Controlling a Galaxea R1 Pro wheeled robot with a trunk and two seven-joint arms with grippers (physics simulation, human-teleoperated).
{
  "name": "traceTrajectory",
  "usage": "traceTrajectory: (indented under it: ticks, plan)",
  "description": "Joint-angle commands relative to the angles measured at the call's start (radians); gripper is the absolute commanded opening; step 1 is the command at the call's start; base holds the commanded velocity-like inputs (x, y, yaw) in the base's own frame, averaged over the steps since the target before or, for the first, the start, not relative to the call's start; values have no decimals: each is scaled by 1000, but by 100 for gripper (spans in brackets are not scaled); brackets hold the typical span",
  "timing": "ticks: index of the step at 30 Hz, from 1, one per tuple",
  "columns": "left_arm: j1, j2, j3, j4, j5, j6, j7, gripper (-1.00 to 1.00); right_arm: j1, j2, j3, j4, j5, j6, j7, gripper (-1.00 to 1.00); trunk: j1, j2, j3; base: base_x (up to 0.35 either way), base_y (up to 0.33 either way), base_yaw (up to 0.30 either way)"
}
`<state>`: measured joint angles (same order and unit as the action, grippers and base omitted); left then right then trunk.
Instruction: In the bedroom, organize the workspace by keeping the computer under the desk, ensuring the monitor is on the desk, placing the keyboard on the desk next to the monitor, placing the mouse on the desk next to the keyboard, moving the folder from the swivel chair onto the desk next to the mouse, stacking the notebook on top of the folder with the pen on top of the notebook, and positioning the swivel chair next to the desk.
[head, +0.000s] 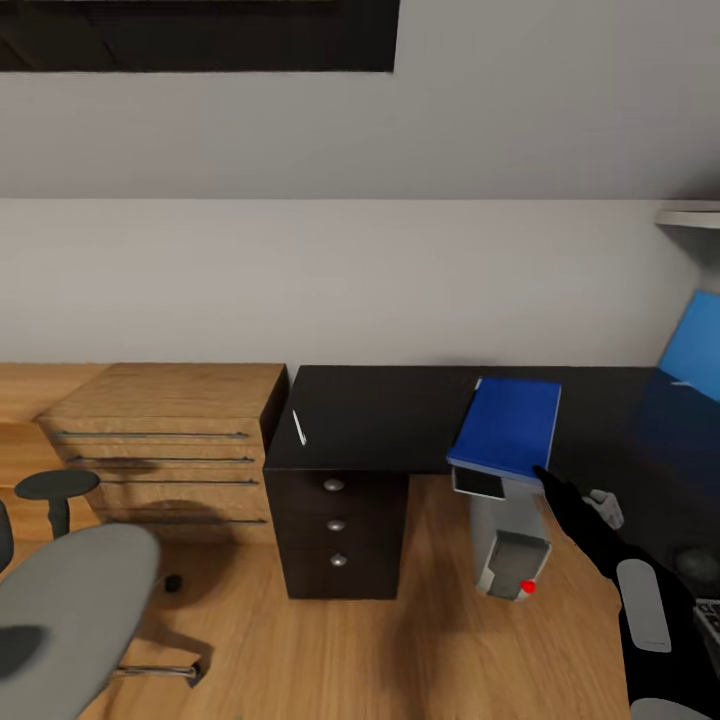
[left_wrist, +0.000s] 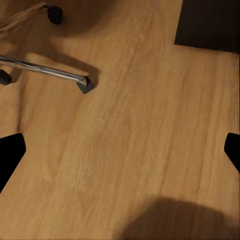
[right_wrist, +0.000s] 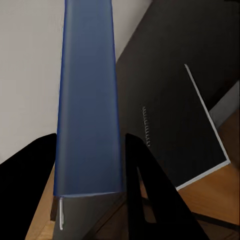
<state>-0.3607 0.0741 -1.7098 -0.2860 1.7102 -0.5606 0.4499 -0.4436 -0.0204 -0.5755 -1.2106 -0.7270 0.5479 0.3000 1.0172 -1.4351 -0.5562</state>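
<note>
**Hidden and cut off**

The folder (head: 508, 427) covers the top of the computer (head: 508, 548). The chair (head: 70, 610) is cut by the head view's left and bottom edges. The right gripper's fingertip (head: 548, 478) reaches the folder's edge; grip unclear. The blue panel (head: 693, 348) runs off right.

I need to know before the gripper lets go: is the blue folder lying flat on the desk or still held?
Held: the right gripper is shut on the folder, which overhangs the desk edge.
</note>
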Motion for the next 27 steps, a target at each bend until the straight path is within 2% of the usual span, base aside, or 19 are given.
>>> traceTrajectory:
  ticks: [1,27]
  plan:
    - [-1,1,-9,-4,3,-4,9,100,-1,0,-3,0,-5,7,2,-100,0,-1,-1,0,0,-297]
    - [-1,0,-10,-4,3,-4,9,100,-1,0,-3,-3,-6,9,4,-100,0,-1,-1,0,0,-296]
